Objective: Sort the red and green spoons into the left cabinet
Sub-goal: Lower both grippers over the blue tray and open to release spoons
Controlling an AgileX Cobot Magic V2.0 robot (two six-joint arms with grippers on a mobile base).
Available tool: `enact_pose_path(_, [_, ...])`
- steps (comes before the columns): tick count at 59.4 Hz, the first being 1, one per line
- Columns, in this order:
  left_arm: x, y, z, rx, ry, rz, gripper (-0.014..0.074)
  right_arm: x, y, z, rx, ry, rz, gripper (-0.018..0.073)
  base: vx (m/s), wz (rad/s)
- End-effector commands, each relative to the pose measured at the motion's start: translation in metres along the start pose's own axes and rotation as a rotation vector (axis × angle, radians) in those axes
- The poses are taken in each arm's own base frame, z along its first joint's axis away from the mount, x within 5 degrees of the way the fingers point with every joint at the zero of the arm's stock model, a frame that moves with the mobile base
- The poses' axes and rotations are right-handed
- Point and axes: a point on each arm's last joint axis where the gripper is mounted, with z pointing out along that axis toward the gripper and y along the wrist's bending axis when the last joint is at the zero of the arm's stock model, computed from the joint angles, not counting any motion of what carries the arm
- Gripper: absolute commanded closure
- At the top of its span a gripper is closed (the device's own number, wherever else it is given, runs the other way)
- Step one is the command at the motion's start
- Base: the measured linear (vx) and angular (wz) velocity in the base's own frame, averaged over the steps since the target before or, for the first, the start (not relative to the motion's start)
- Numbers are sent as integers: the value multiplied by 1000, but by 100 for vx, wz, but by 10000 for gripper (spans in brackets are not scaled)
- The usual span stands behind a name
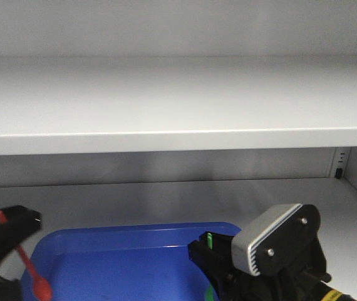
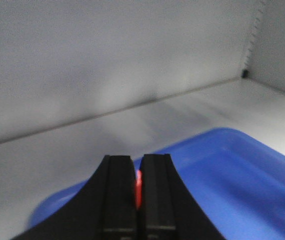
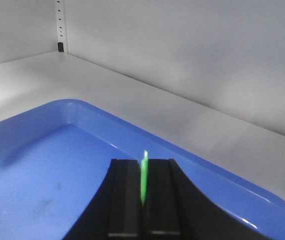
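Tray (image 1: pixel 134 251) on the cabinet's lower shelf (image 1: pixel 166 200), another shelf (image 1: pixel 166 100) above.

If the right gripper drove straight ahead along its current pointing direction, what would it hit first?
Probably the far rim of the blue tray; depth is unclear. The right gripper, holding the green spoon, might instead clear it and reach the cabinet's back wall.

no readable text, no labels, no numbers anywhere
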Motion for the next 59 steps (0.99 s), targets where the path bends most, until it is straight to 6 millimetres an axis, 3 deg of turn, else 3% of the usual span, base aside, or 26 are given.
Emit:
enact_pose_path(1, [-11,-5,8,-1,-51,9,594,-22,-4,1,48,-152,-10,561,0,0])
enact_pose_path(12, [3,-14,35,14,12,50,587,-23,-4,5,62,-193,-38,531,0,0])
enact_pose_path(22, [8,-21,44,24,23,68,519,-24,-5,5,64,-204,-43,403,0,0])
enact_pose_path(36, [5,-20,45,-16,-17,69,255,-24,-5,4,68,-212,-43,43,0,0])
enact_pose_path(44, [2,-18,44,-47,-41,66,87,-24,-5,4,70,-213,-48,-101,0,0])
enact_pose_path(52, [-2,-14,43,-90,-79,65,-8,-26,-5,4,78,-219,-90,-125,0,0])
enact_pose_path(59, [-7,-13,35,-96,-112,63,-10,-32,-8,-4,91,-248,-70,-101,0,0])
